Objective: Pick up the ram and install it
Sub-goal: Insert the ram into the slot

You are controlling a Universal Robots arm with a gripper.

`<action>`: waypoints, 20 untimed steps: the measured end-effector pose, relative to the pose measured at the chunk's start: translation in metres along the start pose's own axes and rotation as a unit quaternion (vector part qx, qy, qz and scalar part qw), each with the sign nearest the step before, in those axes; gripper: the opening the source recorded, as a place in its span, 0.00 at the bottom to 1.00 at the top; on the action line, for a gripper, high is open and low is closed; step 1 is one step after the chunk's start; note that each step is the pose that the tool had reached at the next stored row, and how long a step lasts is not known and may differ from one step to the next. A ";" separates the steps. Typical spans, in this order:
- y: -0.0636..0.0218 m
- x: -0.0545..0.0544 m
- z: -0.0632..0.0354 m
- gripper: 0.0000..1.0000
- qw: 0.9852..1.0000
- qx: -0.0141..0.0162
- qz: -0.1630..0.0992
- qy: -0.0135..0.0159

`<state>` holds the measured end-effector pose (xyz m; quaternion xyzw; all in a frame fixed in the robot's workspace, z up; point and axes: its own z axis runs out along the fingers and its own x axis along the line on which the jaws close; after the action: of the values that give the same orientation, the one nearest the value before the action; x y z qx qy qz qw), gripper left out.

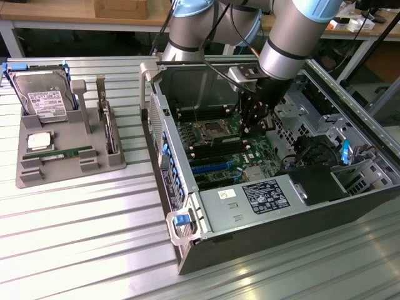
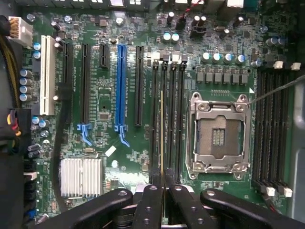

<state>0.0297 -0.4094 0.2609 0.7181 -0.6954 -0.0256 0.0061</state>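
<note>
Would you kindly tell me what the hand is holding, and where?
The hand grips the ram edge-on by its near end, over a motherboard memory slot.

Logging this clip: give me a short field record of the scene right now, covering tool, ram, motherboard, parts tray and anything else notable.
tool: the tool is shut on the ram, down inside the open computer case
ram: the ram stands on edge, lined up with a memory slot beside the CPU socket; whether it is fully seated cannot be told
second ram: a second ram stick lies in the grey parts tray
tray contents: hard drive and CPU chip
socket: empty, no chip fitted
</note>
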 end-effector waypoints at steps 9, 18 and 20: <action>0.0273 0.003 0.0087 0.12 1.000 0.001 0.017 -0.001; 0.0306 0.004 0.0229 0.12 1.000 0.001 0.019 -0.001; 0.0312 0.004 0.0245 0.12 1.000 0.001 0.019 -0.001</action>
<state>-0.0024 -0.4136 0.2377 0.7048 -0.7089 -0.0256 0.0056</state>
